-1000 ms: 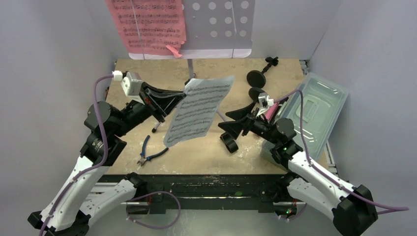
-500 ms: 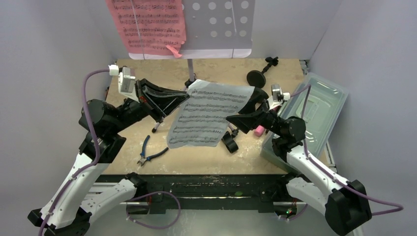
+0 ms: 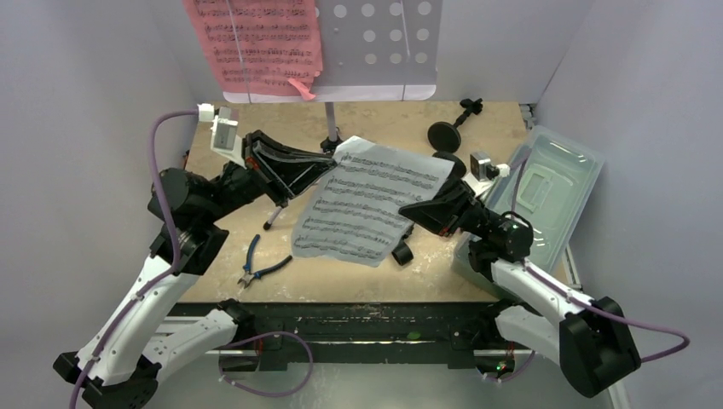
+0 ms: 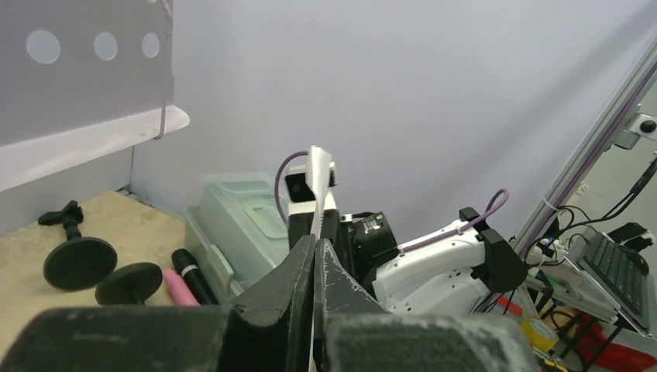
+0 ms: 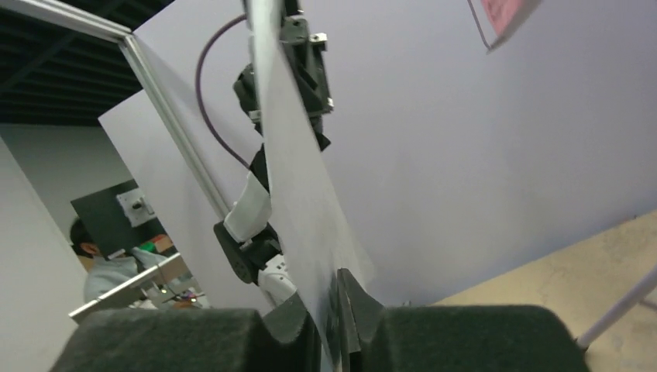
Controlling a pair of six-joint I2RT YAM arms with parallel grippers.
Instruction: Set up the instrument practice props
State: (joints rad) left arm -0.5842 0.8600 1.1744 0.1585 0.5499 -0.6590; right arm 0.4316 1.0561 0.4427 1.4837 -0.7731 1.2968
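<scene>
A white sheet-music page (image 3: pixel 367 209) hangs in the air over the table's middle, held between both arms. My left gripper (image 3: pixel 328 166) is shut on its upper left edge; in the left wrist view the page (image 4: pixel 318 194) runs edge-on between the closed fingers (image 4: pixel 298 267). My right gripper (image 3: pixel 407 209) is shut on the page's right edge, and the page (image 5: pixel 294 178) passes between its jaws. The lavender music desk (image 3: pixel 375 43) stands at the back with a pink page (image 3: pixel 256 43) on its left half. Two black round bases (image 3: pixel 443 135) lie behind the right arm. Pink (image 4: pixel 178 285) and black (image 4: pixel 194 271) microphones lie by the tub.
A clear plastic tub (image 3: pixel 546 192) sits along the right edge of the table. Blue-handled pliers (image 3: pixel 260 266) lie near the front left. A black ring-shaped holder lies under the page's right corner. The desk's pole (image 3: pixel 331 123) rises behind the page.
My right gripper swung in to the page's right edge and closed on it. The page has tipped from hanging steeply to lying flatter and further right. The left gripper kept its hold.
</scene>
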